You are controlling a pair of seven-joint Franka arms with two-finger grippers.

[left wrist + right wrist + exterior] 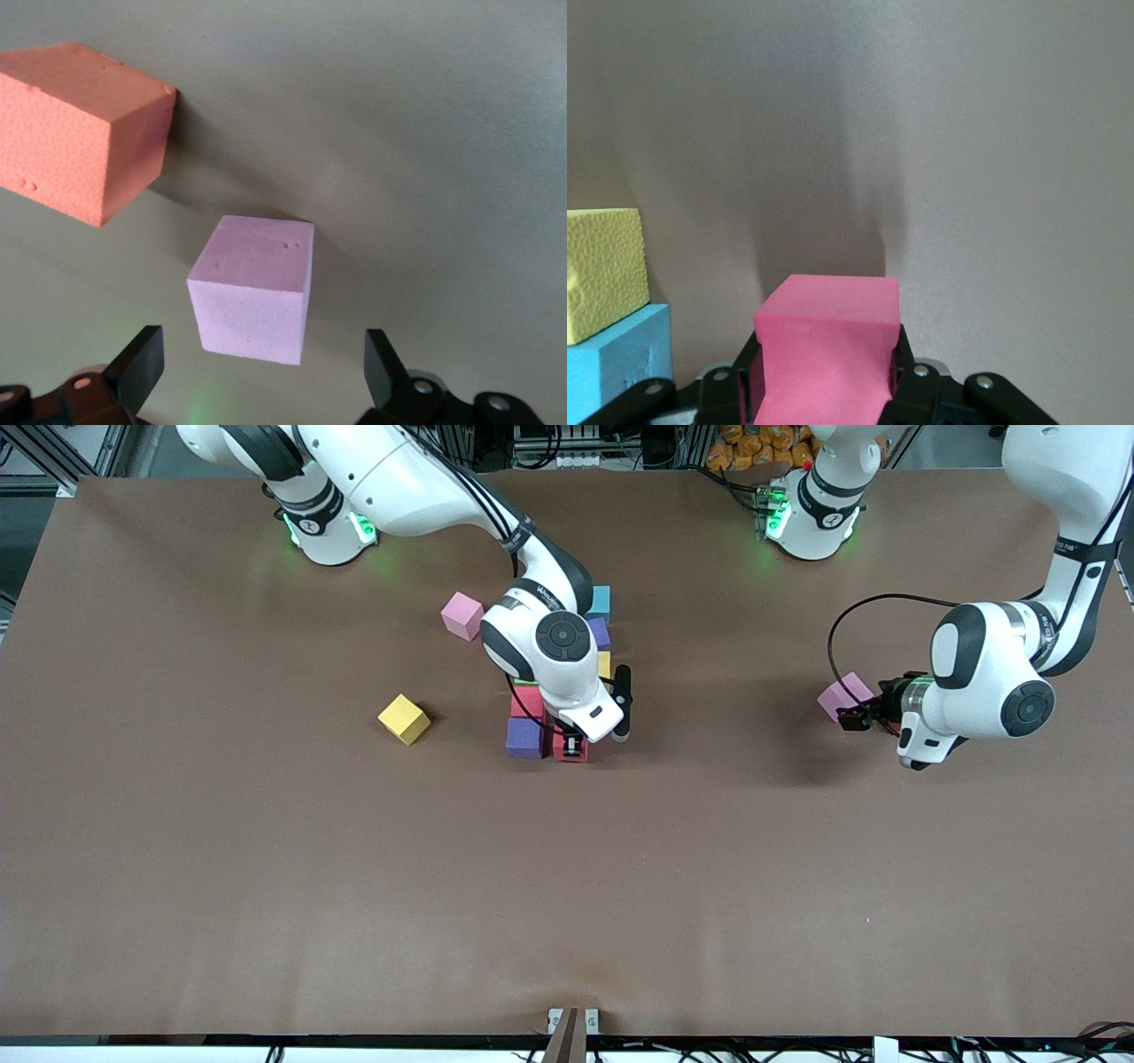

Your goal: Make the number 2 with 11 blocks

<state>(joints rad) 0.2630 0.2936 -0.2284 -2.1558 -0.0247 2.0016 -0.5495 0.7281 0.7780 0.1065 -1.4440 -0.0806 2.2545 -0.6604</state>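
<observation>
My right gripper [574,746] is shut on a red block [570,747] and holds it low beside a purple block [525,737], at the end of the block cluster nearest the front camera. In the right wrist view the red block [828,350] sits squeezed between the fingers, with a yellow block [602,270] and a light blue block [616,363] beside it. The cluster also shows a red block [524,701], a yellow [604,664], a purple [600,633] and a light blue block [601,600]; the arm hides the others. My left gripper [855,717] is open around a pink block [257,288].
A loose pink block [462,615] and a loose yellow block [405,718] lie toward the right arm's end of the cluster. An orange block [84,128] lies next to the left gripper's pink block [846,693]; the left arm hides it in the front view.
</observation>
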